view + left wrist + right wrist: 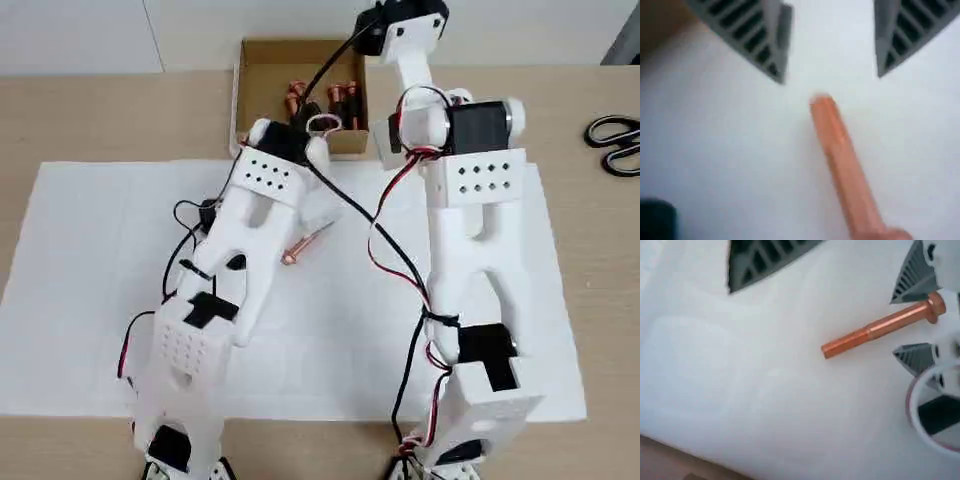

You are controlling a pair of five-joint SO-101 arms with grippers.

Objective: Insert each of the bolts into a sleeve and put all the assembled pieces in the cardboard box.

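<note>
One copper bolt (306, 243) lies on the white sheet (100, 300), just right of my left arm (240, 260). My left gripper (830, 75) is open, low over the bolt (840, 165), and holds nothing. In the right wrist view its two grey fingertips (914, 280) stand on either side of the head end of the bolt (875, 330). My right arm (470, 180) is raised at the far side. One dark finger (765, 260) of my right gripper shows, with no second finger near it. The cardboard box (260, 55) holds several copper pieces (335, 98).
Black scissors (615, 140) lie on the bare table at the far right. Black and red cables (390, 250) trail across the sheet between the arms. The sheet's left half has free room.
</note>
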